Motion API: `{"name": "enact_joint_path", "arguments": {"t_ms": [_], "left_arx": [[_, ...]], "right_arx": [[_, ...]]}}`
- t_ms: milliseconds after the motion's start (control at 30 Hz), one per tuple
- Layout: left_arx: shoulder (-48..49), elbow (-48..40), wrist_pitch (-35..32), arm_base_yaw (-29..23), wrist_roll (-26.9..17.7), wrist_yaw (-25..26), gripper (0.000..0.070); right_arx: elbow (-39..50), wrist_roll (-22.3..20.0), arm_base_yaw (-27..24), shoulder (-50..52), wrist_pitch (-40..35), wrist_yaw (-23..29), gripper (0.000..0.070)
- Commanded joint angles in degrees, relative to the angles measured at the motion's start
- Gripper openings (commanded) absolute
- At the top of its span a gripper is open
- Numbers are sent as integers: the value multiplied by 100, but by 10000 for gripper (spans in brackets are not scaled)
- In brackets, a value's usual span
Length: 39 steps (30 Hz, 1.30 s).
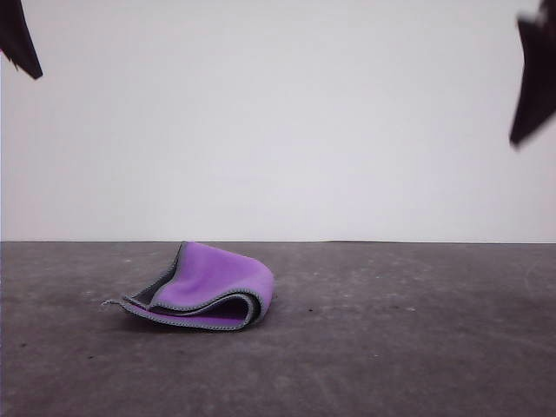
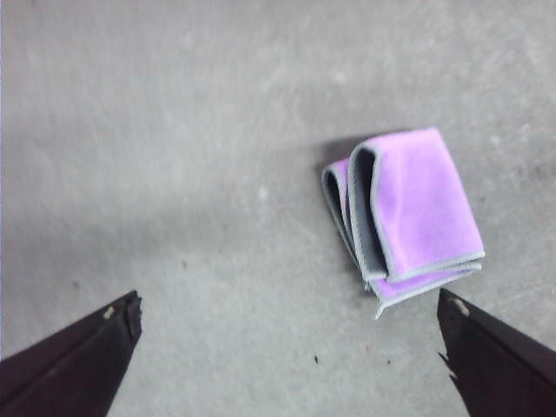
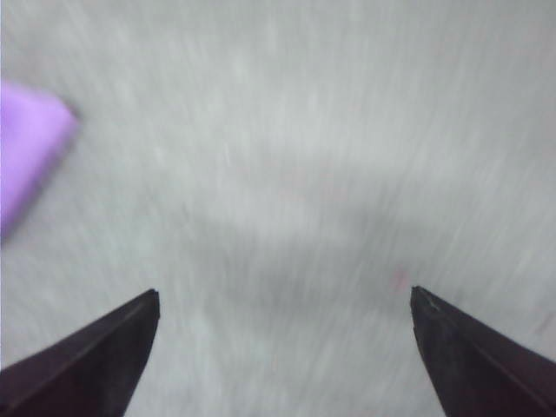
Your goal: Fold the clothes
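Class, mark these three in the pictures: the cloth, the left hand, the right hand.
cloth (image 1: 217, 274): front view, on its purple top fold.
left hand (image 2: 291, 326): left wrist view, midway between its open fingertips.
right hand (image 3: 285, 300): right wrist view, midway between its open fingertips.

The dark left gripper (image 2: 291, 326) hangs raised, its jaws spread wide. The dark right gripper (image 3: 285, 321) does likewise, holding nothing.

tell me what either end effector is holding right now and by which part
Nothing is held. Both the left end effector and the right end effector are open; the folded cloth lies free.
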State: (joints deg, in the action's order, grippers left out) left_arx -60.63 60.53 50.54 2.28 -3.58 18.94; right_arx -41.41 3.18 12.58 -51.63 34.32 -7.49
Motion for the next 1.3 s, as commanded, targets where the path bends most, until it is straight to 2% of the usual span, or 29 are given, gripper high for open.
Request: {"name": "enact_joint_path", "arguments": {"t_ms": [0, 67, 133, 200, 233, 267, 333, 367, 1267], "left_arx": [[-86, 17, -51, 3, 122, -6, 673], [-123, 16, -43, 4, 172, 5, 672], [-149, 16, -42, 4, 171, 15, 665], [-154, 16, -40, 4, 170, 16, 575], [-154, 16, -39, 4, 167, 17, 484], [-154, 16, -37, 4, 163, 17, 340], [-154, 16, -40, 4, 129, 16, 35], [-154, 16, -42, 4, 123, 16, 4], [-121, 16, -86, 62, 127, 52, 11]], "right_arx": [[-66, 223, 20, -19, -131, -11, 580], [-66, 224, 25, -31, -185, -47, 579], [-66, 253, 28, -31, -229, -65, 548], [-66, 286, 28, -31, -233, -63, 477], [-66, 284, 28, -31, -233, -63, 411], [-66, 283, 29, -31, -233, -64, 301], [-66, 273, 31, -31, -233, -62, 34], [-66, 260, 31, -31, -235, -61, 4], [-66, 241, 31, -31, -261, -46, 8]]}}
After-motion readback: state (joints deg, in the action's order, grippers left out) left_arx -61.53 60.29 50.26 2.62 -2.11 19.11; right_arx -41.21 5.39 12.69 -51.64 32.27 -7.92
